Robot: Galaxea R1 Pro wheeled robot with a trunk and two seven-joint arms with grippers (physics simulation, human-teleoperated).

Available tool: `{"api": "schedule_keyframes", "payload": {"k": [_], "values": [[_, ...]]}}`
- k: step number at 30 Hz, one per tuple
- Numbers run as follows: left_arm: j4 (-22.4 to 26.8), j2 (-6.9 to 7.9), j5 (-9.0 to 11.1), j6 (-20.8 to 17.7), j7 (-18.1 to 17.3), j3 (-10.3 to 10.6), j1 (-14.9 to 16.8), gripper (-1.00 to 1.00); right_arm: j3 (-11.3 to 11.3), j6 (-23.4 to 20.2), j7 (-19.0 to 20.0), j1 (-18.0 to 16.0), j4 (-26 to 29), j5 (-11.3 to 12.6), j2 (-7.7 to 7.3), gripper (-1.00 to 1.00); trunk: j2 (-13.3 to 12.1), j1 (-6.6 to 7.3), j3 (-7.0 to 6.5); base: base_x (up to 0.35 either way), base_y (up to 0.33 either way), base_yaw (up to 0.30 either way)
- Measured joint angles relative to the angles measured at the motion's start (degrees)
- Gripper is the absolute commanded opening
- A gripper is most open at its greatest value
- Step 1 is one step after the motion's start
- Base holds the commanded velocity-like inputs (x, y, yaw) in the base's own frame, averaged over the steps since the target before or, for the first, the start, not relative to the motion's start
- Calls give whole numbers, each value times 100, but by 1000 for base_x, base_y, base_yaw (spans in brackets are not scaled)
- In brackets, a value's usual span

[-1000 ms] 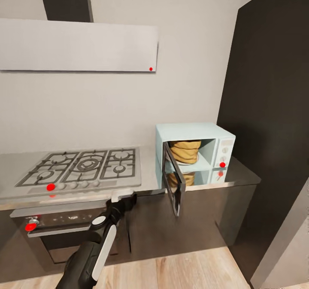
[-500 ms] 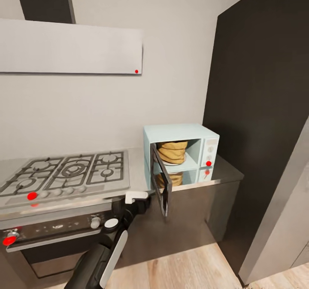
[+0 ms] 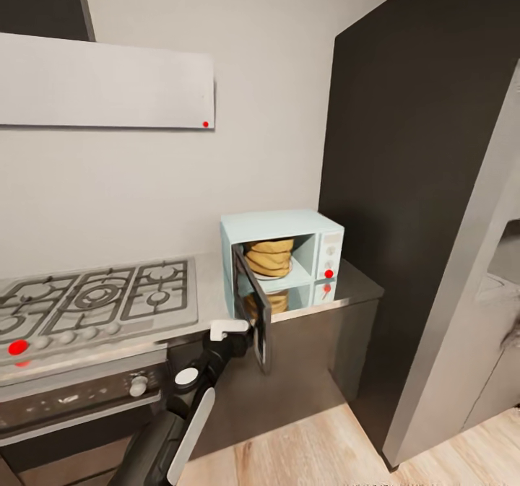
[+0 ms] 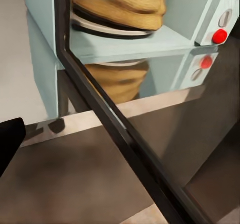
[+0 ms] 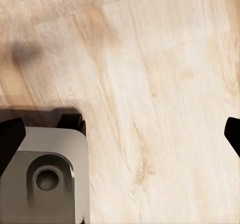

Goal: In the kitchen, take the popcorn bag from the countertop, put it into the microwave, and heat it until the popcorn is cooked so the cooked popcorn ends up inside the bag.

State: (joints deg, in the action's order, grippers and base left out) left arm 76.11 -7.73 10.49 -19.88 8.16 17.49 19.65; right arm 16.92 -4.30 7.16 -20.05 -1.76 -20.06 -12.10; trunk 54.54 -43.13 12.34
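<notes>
Popcorn bag (image 3: 269,257) sits inside the microwave (image 3: 282,258), centre of the head frame, on the round plate in the cavity; rolled rim and tan crumpled paper visible, reflection of it on the countertop (image 3: 347,291) below. Microwave door (image 3: 252,318) hangs open, swung out toward lower centre, dark glass edge-on. Left gripper (image 3: 230,329) is just left of the door's lower edge, at counter-front height, below and left of the bag, well apart from it with the door between; left wrist view shows the door (image 4: 115,129) running diagonally across frame, bag (image 4: 122,4) beyond it at upper centre, one dark fingertip (image 4: 7,144) at lower left edge. Cannot tell how wide its fingers are, nor whether it touches the door. Right gripper (image 5: 120,134) points at light wood floor (image 5: 165,84), fingertips at the far left and right edges, spread wide, holding nothing; grey robot base part (image 5: 42,176) in lower left. Gas hob (image 3: 87,302) at left, oven (image 3: 72,399) beneath, dark-sided tall fridge (image 3: 419,183) right.
</notes>
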Motion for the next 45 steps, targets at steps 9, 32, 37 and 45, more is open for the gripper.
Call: {"api": "schedule_keyframes", "payload": {"k": [9,32,37,45], "values": [[15,5,-22,-9,26,-32,0,100,10,6,-92,0,0,18,0,100,0,0,-50,0,0,-195],[94,285,-28,32,-689,-54,0,100,26,123,-299,-1,-6,302,135,100,0,0,-166,0,0,-176],[216,277,-34,24,-681,-62,0,100,28,130,-299,-1,-7,298,136,100,1,2,-167,116,0,-5],[172,256,-49,23,-682,-48,-1,100,26,132,-299,-1,-7,294,141,100,1,3,-167,292,0,0]]}}
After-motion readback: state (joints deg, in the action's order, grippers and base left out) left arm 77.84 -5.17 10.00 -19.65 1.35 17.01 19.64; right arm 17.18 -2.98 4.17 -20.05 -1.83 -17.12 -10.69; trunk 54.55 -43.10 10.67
